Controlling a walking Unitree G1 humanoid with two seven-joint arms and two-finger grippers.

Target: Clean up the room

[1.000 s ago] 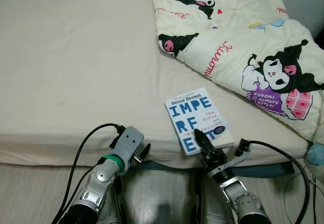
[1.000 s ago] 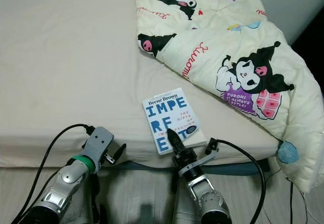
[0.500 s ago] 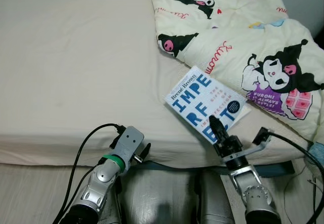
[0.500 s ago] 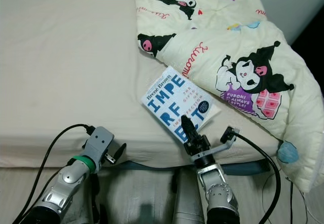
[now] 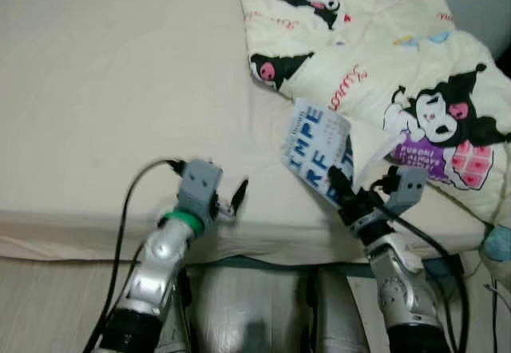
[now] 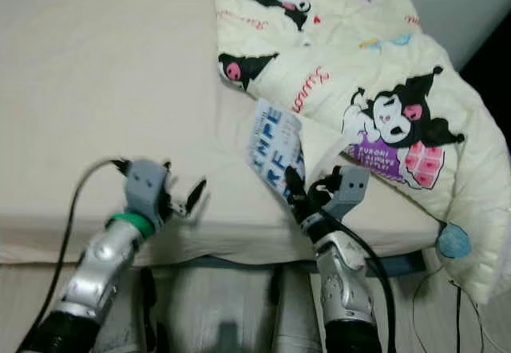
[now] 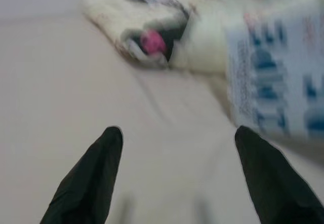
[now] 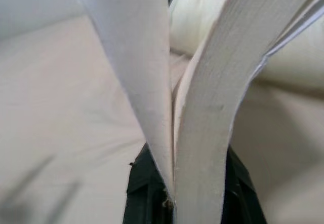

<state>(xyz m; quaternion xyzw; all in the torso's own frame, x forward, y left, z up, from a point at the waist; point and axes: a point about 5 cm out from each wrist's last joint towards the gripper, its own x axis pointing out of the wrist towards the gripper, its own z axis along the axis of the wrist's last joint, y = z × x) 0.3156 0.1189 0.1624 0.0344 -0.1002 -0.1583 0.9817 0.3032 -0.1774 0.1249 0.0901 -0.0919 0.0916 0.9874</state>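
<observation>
Blue-lettered paperback book (image 5: 318,152), light and floppy, is lifted above the bed (image 5: 120,97) beside the quilt (image 5: 383,65), pinched at its lower edge by the right end effector (image 5: 342,196), pages apparently splaying, while the left end effector (image 5: 233,201) hovers spread nearby.

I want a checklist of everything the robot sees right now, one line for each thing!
Surface: beige bed, bare on the robot's left.
Job's things: book lifted upright, pages splaying.
Clutter: cartoon-print comforter heaped on the robot's right; blue thing at the bed's edge.
Grippers: right gripper shut on the book's lower edge; left gripper open above the bed.
Cables: black cable on the left arm.
Surroundings: pale floor.
</observation>
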